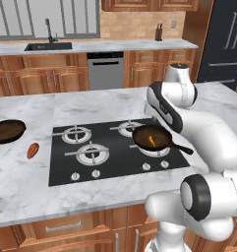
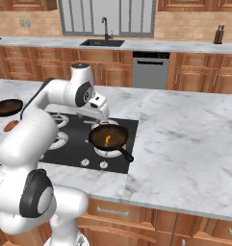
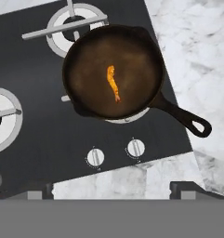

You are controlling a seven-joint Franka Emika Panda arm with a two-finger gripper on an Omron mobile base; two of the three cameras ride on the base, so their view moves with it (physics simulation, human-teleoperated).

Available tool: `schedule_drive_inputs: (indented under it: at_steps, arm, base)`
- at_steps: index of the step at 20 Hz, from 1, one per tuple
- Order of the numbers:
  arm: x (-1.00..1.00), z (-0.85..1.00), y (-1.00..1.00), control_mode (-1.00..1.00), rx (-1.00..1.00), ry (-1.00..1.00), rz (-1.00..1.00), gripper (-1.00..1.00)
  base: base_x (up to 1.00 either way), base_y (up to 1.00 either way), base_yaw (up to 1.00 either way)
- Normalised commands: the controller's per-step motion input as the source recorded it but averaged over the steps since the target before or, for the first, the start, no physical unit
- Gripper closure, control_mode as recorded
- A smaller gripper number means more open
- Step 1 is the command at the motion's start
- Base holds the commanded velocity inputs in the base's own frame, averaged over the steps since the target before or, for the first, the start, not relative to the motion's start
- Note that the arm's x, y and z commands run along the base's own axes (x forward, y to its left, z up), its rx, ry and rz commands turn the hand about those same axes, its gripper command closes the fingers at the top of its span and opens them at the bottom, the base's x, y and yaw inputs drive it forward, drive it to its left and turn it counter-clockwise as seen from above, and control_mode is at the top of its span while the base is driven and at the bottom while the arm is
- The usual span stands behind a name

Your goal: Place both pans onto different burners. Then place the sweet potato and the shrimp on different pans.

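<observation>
Pans split: one (image 1: 152, 137) on front right burner (image 3: 127, 116) holding shrimp (image 3: 113, 83), other (image 1: 7, 130) on table (image 1: 21, 182) left of cooktop (image 1: 115, 162) beside sweet potato (image 1: 33, 150); hand (image 3: 112, 190) spread, empty, above; next, probably fetch far pan.

The white arm (image 1: 208, 142) rises from its base at the near edge, bulges through a big rounded shoulder with a dark joint ring, then bends forward and up to a high elbow (image 1: 181, 81). From there the forearm reaches forward over the cooktop, dark-banded at the wrist. In the right base view the hand (image 2: 96, 106) hangs low off that wrist, tilted downward. The gripper (image 3: 111, 188) looks almost straight down; its two dark finger tips (image 3: 183, 188) sit far out at either side, so the jaws stand wide apart, and as far as I can tell nothing is between them.
</observation>
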Motion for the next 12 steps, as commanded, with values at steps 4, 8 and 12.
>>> schedule_drive_inputs:
  at_steps: [4, 8, 12]
  arm:
    - [-0.19, -0.03, -0.02, -1.00, -0.02, -0.03, 0.10, -1.00]
    - [-0.05, -0.07, 0.00, -1.00, -0.03, -0.07, 0.09, -1.00]
    - [0.00, 0.00, 0.00, 1.00, 0.00, 0.00, 0.00, -1.00]
  base:
    - [0.00, 0.00, 0.00]
    - [0.00, 0.00, 0.00]
    - [-0.17, 0.20, 0.02]
